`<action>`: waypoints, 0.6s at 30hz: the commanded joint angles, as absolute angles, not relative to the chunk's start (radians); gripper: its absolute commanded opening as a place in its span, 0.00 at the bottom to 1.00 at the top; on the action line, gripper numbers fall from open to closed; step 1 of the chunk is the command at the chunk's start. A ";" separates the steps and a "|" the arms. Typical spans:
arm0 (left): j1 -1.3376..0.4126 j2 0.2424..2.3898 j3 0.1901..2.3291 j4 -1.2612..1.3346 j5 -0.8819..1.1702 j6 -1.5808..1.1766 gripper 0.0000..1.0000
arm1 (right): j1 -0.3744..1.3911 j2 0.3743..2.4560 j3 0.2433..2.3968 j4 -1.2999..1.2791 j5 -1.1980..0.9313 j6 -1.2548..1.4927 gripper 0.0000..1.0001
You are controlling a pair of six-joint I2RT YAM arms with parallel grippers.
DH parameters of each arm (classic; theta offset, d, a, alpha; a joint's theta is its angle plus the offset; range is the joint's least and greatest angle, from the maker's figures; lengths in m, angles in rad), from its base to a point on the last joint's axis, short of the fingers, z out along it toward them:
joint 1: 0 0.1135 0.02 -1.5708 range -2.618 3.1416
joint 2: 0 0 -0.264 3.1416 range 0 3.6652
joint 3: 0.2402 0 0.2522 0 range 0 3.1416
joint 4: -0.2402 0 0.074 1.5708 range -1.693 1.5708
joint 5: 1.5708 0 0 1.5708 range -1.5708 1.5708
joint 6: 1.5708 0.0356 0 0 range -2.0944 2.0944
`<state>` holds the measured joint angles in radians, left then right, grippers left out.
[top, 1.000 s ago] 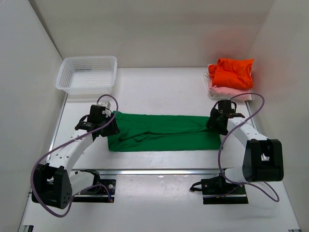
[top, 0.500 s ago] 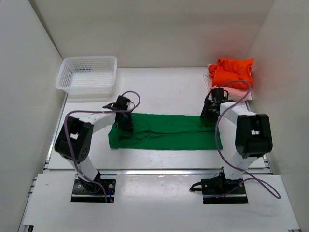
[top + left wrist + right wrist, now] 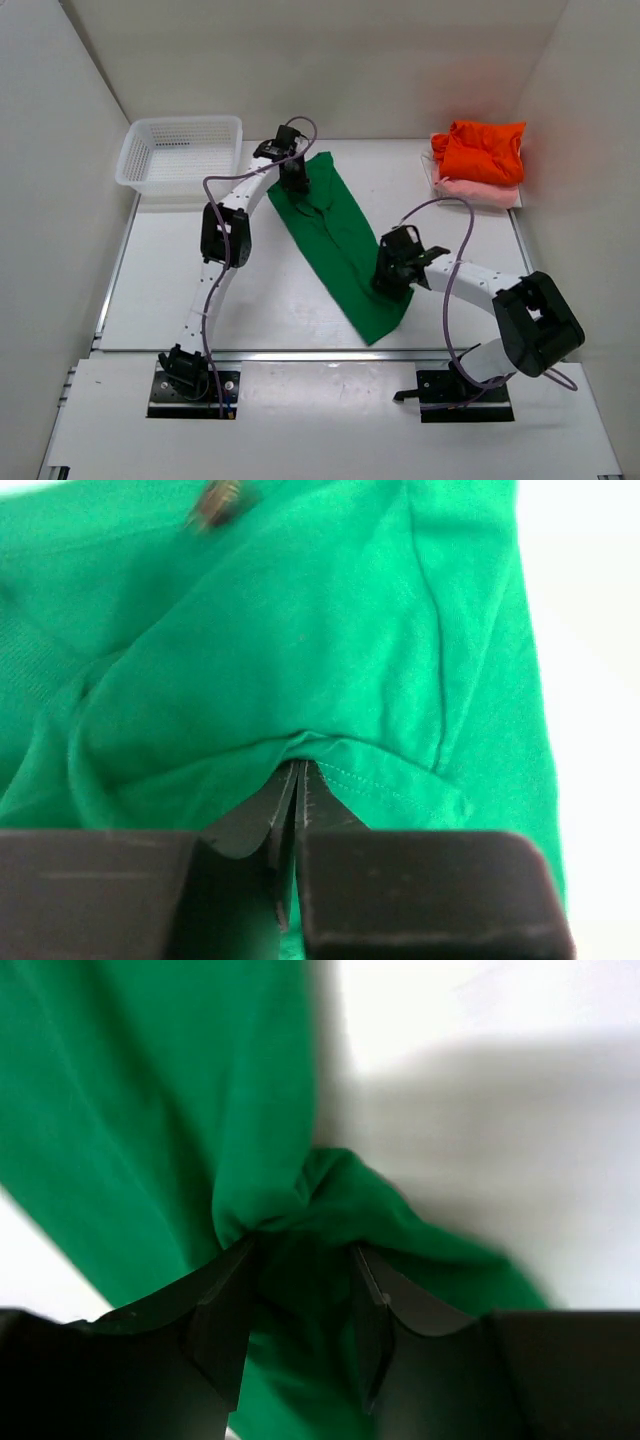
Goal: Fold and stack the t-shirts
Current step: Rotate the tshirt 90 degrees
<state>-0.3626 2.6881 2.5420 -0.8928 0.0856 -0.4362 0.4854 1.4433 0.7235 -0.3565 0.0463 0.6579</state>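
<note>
Left gripper (image 3: 300, 785): pinching the green t-shirt (image 3: 340, 235) hem.
Right gripper (image 3: 300, 1300): clamping bunched cloth.
Risk: we fear the thin hem slips if stretched.

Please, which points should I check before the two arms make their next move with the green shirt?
1. Left gripper pinching green t-shirt: ok, jaws closed on a fold.
2. Right gripper holding it: ok, cloth bunched between the fingers.
3. Shirt lying flat: not ok, diagonal and wrinkled.
4. Orange t-shirt on pink t-shirt, apart from the green: ok.
5. White basket apart from the cloth: ok.
</note>
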 commanded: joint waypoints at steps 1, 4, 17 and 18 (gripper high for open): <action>-0.246 2.631 2.401 -0.859 0.242 -0.514 0.11 | 0.615 1.425 0.692 -0.287 -0.034 0.827 0.39; -0.233 2.685 2.496 -0.898 0.186 -0.502 0.09 | 0.600 1.456 0.719 -0.279 -0.054 0.835 0.36; -0.170 2.734 2.588 -0.645 0.371 -0.652 0.05 | 0.584 1.356 0.634 -0.389 0.022 0.718 0.34; -0.182 2.706 2.542 -0.591 0.394 -0.660 0.04 | 0.583 1.315 0.621 -0.358 0.009 0.704 0.37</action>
<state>-0.1814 2.7598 2.5877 -0.7227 0.3141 -0.6189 0.5575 1.3945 0.6792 -0.3626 0.0090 0.7574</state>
